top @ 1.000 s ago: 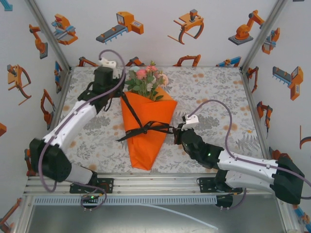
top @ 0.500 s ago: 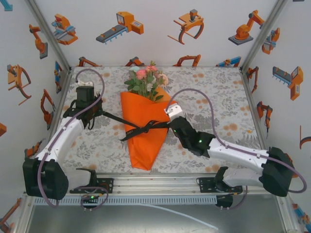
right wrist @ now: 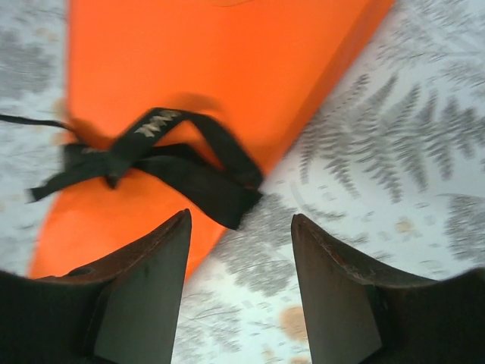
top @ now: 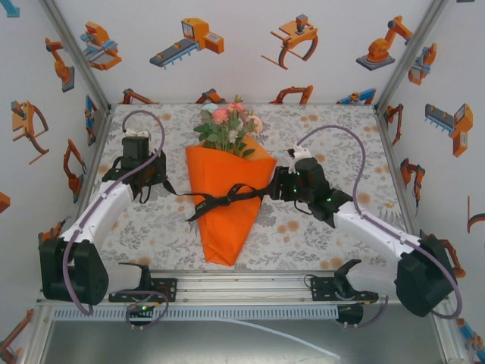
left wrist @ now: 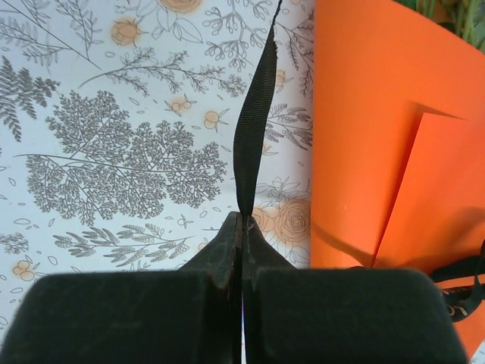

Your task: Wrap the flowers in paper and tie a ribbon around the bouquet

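- The left claw is pressed together on one end of the black ribbon, out over the floral worktop.
- The bouquet lies mid-worktop, flowers at the far end and the ribbon knotted across its orange paper.
- The right claw is spread and holds nothing, near the ribbon's loop at the paper's right edge.
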Tool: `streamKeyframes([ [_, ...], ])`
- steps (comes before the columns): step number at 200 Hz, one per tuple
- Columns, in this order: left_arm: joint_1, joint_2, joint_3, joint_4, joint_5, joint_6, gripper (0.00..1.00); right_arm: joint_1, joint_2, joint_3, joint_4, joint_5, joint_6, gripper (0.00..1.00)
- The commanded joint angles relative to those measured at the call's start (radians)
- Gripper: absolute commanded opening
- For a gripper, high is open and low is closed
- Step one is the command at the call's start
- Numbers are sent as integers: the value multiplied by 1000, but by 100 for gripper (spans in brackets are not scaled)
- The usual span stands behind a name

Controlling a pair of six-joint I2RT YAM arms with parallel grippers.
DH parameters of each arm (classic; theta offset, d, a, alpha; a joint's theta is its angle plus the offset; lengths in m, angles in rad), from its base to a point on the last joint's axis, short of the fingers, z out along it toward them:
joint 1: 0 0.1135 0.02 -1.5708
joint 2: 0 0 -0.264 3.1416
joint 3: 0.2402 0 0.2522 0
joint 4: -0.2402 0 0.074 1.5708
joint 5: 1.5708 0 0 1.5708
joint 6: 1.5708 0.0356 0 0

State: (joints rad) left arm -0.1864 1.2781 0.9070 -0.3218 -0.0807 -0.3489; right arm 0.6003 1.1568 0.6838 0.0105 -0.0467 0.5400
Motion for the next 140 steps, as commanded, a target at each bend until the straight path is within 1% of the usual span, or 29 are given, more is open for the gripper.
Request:
streamKeyframes([
  [1,2,13,32,22,31,-21,0,0,-72,-130,137,-26,304,59],
  [4,2,13,32,24,30,-21,0,1,-79,-154,181,-18,341,64],
  [13,2,16,33,30,32,-22,0,9,-86,-243,331,6,429,69],
  [24,2,20,35,35,34,-25,0,44,-82,-311,438,76,472,71],
  [30,2,24,36,36,37,-26,0,65,-77,-321,440,116,474,71],
  [38,2,29,38,39,40,-27,0,97,-72,-321,394,176,481,70],
  [47,2,36,45,37,47,-25,0,102,-60,-304,330,175,470,65],
  [53,1,41,48,34,51,-23,0,102,-56,-272,259,169,427,62],
  [60,1,44,52,31,57,-21,0,107,-47,-223,166,165,362,60],
  [72,1,46,53,30,69,-13,0,119,-18,-133,15,175,200,60],
  [80,1,45,52,32,69,-12,0,123,11,-82,-42,143,85,58],
  [87,1,44,52,32,68,-8,0,127,38,-43,-73,91,-9,57],
  [95,1,44,52,29,66,-6,0,132,72,6,-111,40,-80,55],
  [99,1,43,53,27,66,-2,0,136,88,30,-127,23,-105,53],
  [110,-1,42,54,21,62,2,0,149,134,87,-142,-28,-158,43],
  [118,0,41,53,20,59,4,0,156,173,128,-147,-50,-188,39],
  [128,-1,38,52,20,58,6,0,164,227,180,-164,-58,-234,37],
  [140,-1,35,52,20,59,5,0,165,294,235,-174,-78,-285,38],
])
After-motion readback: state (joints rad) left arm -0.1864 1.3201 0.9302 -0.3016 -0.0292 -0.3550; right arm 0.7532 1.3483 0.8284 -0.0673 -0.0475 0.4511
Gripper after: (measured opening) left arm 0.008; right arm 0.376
